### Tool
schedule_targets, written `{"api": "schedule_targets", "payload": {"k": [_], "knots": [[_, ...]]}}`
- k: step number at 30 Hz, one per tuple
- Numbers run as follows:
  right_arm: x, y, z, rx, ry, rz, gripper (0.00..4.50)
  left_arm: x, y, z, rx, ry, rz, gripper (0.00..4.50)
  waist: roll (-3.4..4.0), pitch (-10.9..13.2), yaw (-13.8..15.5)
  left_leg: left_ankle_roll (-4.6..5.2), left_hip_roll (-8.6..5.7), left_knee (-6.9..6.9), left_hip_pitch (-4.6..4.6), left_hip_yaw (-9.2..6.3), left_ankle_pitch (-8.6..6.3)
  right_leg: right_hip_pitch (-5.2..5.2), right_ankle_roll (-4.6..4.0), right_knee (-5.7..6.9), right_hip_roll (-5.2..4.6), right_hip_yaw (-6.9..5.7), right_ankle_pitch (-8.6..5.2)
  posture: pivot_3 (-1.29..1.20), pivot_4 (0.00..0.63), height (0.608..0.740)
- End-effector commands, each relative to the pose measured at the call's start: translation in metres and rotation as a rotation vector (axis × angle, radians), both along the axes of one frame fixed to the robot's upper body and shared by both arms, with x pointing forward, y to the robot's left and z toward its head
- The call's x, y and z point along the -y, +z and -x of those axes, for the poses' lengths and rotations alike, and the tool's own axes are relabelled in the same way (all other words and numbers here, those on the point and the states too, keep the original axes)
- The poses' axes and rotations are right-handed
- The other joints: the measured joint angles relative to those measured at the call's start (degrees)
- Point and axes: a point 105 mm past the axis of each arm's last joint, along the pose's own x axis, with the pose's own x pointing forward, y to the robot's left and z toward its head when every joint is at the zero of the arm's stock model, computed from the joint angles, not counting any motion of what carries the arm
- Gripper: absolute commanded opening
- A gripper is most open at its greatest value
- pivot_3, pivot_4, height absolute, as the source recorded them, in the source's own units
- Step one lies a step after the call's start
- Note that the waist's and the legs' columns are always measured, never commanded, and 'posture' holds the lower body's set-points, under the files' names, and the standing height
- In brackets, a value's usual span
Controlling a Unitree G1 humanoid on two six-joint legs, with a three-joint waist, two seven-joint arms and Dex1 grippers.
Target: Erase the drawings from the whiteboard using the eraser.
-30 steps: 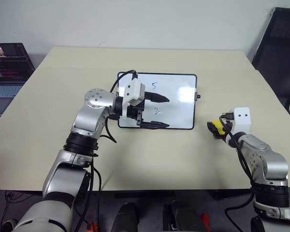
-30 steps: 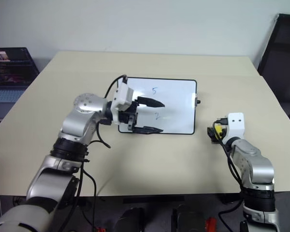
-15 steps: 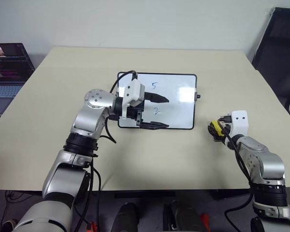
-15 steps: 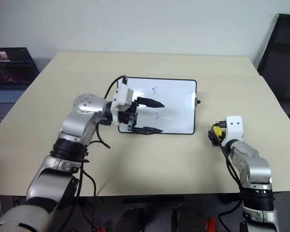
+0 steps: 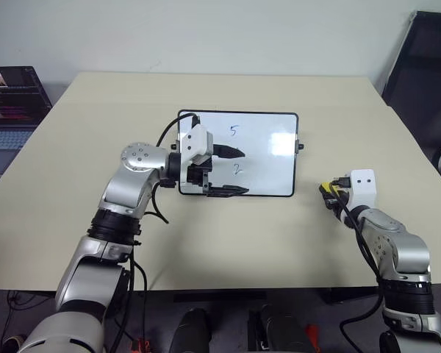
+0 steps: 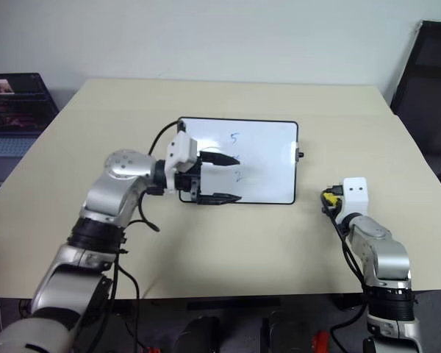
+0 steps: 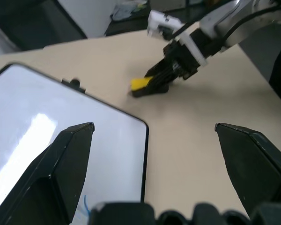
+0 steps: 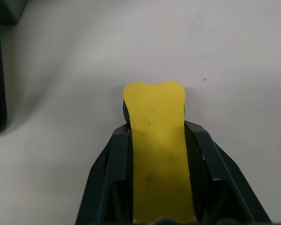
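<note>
The whiteboard (image 5: pixel 272 173) lies flat at the table's middle, with a black frame and a small knob (image 5: pixel 301 145) on its right side. The drawings on it are a thin "5" (image 5: pixel 234 131) and a "2" (image 5: pixel 237 168); my left gripper's upper finger (image 5: pixel 230 152) covers the stretch between them. My left gripper (image 5: pixel 235 171) hovers open over the board's left half, pointing right. To the right of the board, on the table, the yellow eraser (image 8: pixel 155 112) sits pinched between my right gripper's (image 8: pixel 157 127) two black fingers. The eraser (image 7: pixel 140 83) also appears in the left wrist view.
The beige table (image 5: pixel 206 235) carries only the board and the eraser. An open laptop (image 5: pixel 11 103) stands off the table's left side. A black chair (image 5: pixel 426 66) stands at the far right, beyond the table's corner.
My right gripper has shut on the yellow eraser where it lay. My left gripper has drifted a little leftward and lower over the board, still open.
</note>
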Motion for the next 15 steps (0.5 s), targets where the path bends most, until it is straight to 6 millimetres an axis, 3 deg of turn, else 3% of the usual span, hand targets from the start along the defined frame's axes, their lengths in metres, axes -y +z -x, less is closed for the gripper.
{"api": "schedule_targets", "payload": {"k": [1,8,15], "knots": [[-0.008,0.026,0.007,0.109,0.047,0.046,1.11,-0.010,0.005,0.004,0.012,0.105,0.025,4.50,0.00,0.00,0.01,0.00,0.01,0.00,0.00,-0.02,0.00,0.00,0.00,0.04,-0.02,0.00,0.00,0.00,0.150,0.740],[-0.049,0.050,0.035,0.230,0.263,0.179,1.11,-0.036,0.015,-0.004,0.024,0.405,0.100,4.50,-0.01,0.00,0.16,0.00,-0.01,0.17,-0.01,-0.07,0.00,0.00,0.21,0.19,-0.04,-0.01,-0.12,0.00,0.150,0.740],[-0.092,0.078,0.028,0.342,0.439,0.266,1.11,-0.044,0.017,-0.014,0.050,0.564,0.057,4.50,-0.02,0.00,-0.10,-0.01,-0.02,0.24,0.23,0.05,0.02,0.03,0.29,0.49,-0.04,0.08,-0.14,0.00,0.150,0.740]]}}
